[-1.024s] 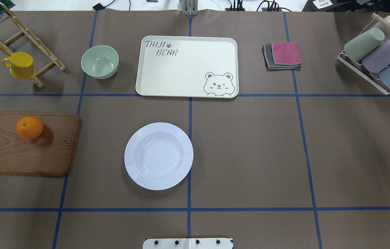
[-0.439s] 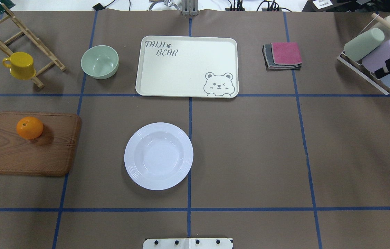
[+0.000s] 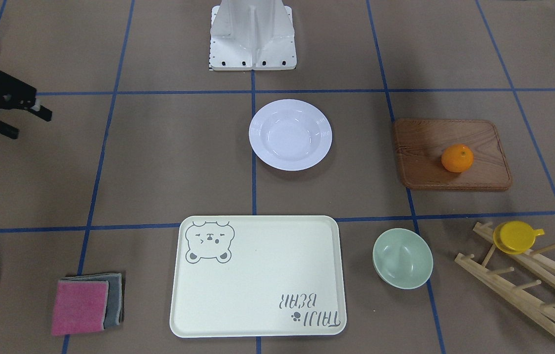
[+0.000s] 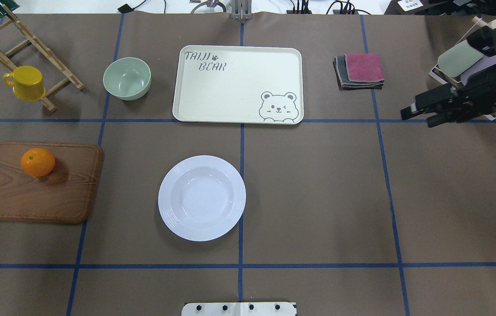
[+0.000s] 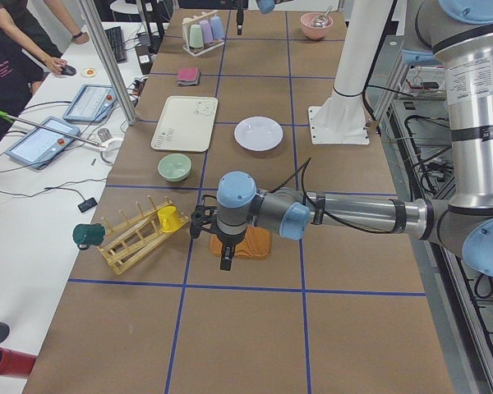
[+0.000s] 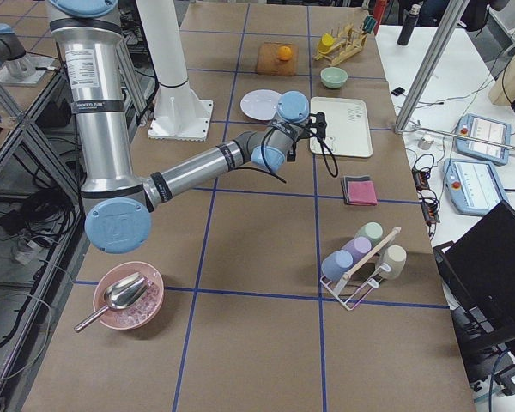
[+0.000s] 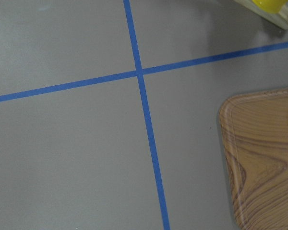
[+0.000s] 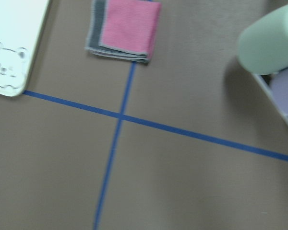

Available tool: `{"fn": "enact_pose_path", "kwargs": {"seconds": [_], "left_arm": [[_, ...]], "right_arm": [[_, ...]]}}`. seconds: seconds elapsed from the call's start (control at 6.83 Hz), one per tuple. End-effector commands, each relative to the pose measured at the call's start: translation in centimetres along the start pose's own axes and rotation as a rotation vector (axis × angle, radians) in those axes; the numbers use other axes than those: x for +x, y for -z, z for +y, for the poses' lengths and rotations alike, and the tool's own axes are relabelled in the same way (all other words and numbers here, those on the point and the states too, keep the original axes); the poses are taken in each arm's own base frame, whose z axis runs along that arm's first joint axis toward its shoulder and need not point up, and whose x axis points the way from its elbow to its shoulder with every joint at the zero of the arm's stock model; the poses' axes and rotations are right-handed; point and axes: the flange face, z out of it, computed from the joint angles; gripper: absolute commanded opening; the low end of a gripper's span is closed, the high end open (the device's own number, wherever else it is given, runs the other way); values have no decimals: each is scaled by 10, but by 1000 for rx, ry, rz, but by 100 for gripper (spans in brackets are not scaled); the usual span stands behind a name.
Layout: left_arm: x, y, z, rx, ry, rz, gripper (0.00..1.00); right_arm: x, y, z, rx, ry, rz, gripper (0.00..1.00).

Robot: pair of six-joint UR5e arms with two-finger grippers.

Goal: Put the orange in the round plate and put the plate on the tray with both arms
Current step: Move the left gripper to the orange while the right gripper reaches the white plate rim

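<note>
The orange [image 4: 38, 162] lies on a brown wooden board, left of the white round plate [image 4: 201, 198], which holds nothing. Behind the plate lies the cream bear tray [image 4: 237, 83], also bare. My right gripper [image 4: 417, 118] hovers open and holding nothing at the far right, in front of the cup rack and well away from the plate; the front-facing view shows its fingers [image 3: 41, 112] apart. My left gripper [image 5: 226, 259] hangs over the table beside the board's outer end. It is open. The left wrist view shows the board's corner.
The wooden board [image 4: 41, 193] sits at the left. A pale green bowl [image 4: 127, 78], a yellow cup [image 4: 26, 82] on a wooden rack [image 4: 56, 59], folded cloths [image 4: 360, 70] and a rack of pastel cups [image 4: 461, 59] line the back. People stand beyond the far table edge [image 5: 16, 49].
My right arm has swung in from the right edge toward the table's middle, now in front of the cup rack. Orange, plate and tray have not moved.
</note>
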Motion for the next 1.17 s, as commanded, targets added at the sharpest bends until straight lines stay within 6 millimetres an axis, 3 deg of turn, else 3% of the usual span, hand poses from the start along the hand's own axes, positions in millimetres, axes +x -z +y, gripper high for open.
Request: {"fn": "enact_pose_path", "kwargs": {"seconds": [0.0,0.29,0.44,0.59,0.88,1.02], "left_arm": [[44,-20,-6,3,65,37,99],[67,-28,-12,-4,88,40,99],[85,-35,-15,-2,104,43,100],[114,-50,-16,24,133,34,99],[177,-82,-22,-17,145,61,99],[179,-86,-21,-5,140,41,99]], "right_arm": [[-36,-83,69,35,-226,-313,96],[-54,-134,116,50,-289,-342,97],[-59,-148,132,57,-319,-349,97],[-70,-171,158,89,-337,-361,97],[-118,-217,183,137,-369,-299,100],[-131,-231,195,135,-365,-238,100]]}}
